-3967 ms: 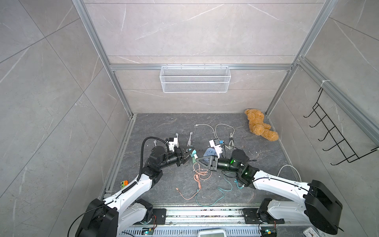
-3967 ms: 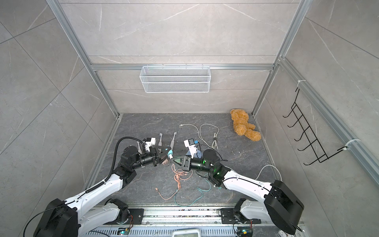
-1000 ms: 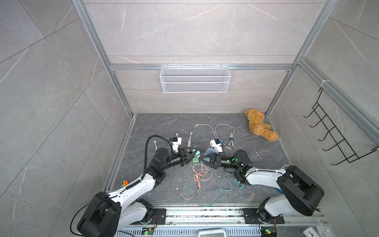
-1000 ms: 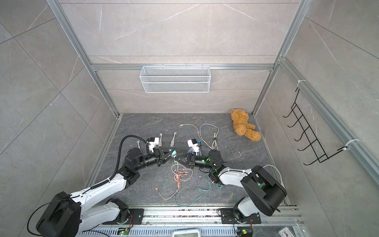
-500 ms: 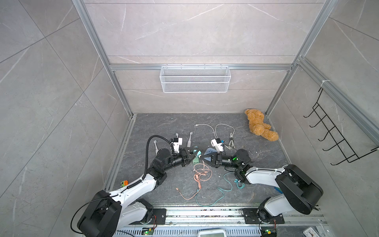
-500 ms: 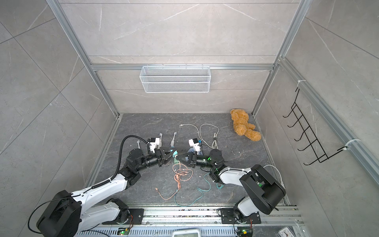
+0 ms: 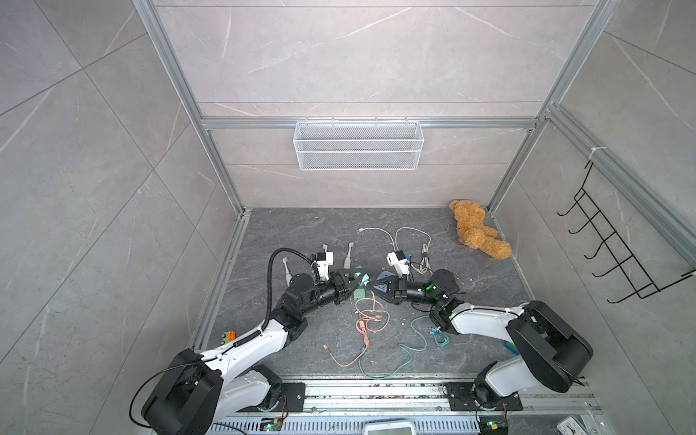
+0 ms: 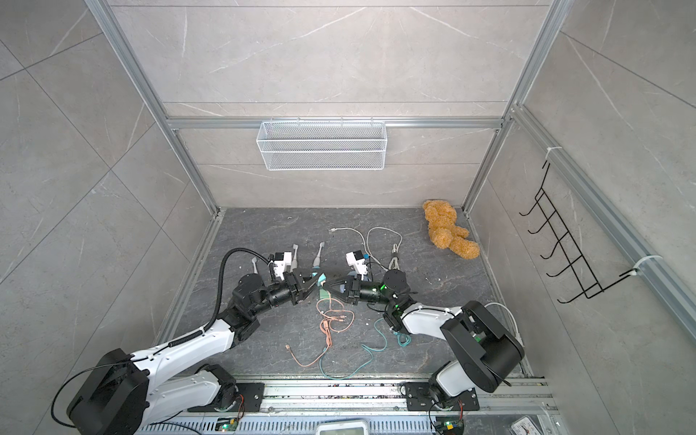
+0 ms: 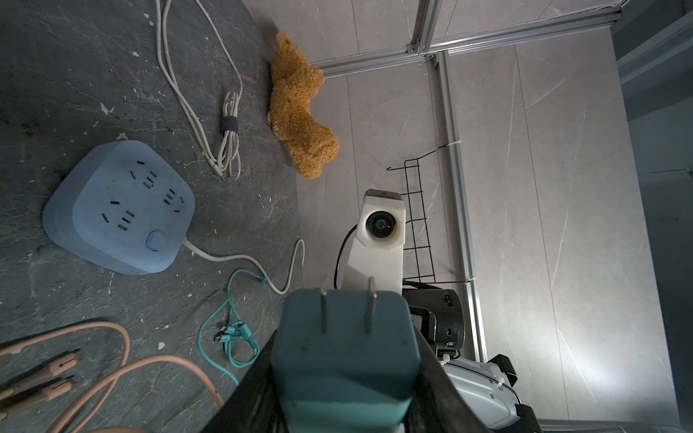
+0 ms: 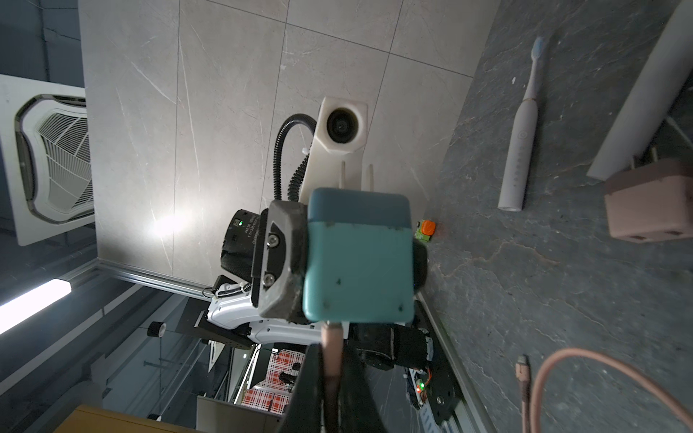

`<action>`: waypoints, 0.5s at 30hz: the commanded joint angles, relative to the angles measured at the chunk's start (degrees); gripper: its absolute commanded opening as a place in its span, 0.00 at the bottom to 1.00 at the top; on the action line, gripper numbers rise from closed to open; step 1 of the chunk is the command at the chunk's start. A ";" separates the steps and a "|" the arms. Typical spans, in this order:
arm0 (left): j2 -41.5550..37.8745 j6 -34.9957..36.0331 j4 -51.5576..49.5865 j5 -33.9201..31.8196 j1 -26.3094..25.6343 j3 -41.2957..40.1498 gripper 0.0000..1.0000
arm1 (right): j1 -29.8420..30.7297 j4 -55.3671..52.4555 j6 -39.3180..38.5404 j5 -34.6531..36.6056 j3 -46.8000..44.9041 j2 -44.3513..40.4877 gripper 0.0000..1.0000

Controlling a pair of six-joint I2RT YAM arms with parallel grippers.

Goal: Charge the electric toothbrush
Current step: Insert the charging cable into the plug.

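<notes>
While the left tool [image 9: 343, 378] is clamping the teal adapter [image 10: 360, 258] and the right tool [image 10: 330, 375] is pinching the pink cable [image 10: 332, 337] into it, the toothbrush [image 7: 347, 260] is lying mid-frame in a top view on the table [image 7: 301, 233], probably needing the free end next.

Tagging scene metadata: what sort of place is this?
Likely a mock bathroom test cell: grey tiled walls in an aluminium frame, a wall-mounted wire basket, and an electric toothbrush on the floor.

No legible text: small white print on the black motor housing [image 10: 245, 232], centre-left of the right wrist view, is too blurred, and button marks on the toothbrush [image 10: 519, 142], upper right, are too small to read.
</notes>
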 commanded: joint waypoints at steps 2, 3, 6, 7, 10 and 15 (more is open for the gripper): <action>-5.42 1.90 -13.36 0.68 -2.69 1.34 0.00 | -1.82 -15.87 -15.31 10.78 -0.52 -8.42 0.30; -6.26 1.13 -15.60 -1.56 -2.13 1.29 0.00 | -1.80 -21.83 -19.71 11.88 -0.57 -10.65 0.35; -7.64 -0.47 -20.98 -5.72 -0.04 1.99 0.00 | -1.42 -35.46 -30.06 17.67 -1.08 -16.29 0.43; -7.76 -0.92 -20.89 -6.29 0.52 1.95 0.00 | -1.14 -37.55 -31.72 19.43 -1.32 -17.24 0.47; -7.01 -3.89 -19.31 -7.34 1.39 2.02 0.00 | -0.20 -38.92 -34.97 22.74 -1.96 -17.48 0.55; -3.99 -7.95 -15.28 -8.87 1.44 1.90 0.00 | 6.75 -38.77 -42.05 29.89 1.28 -14.05 0.63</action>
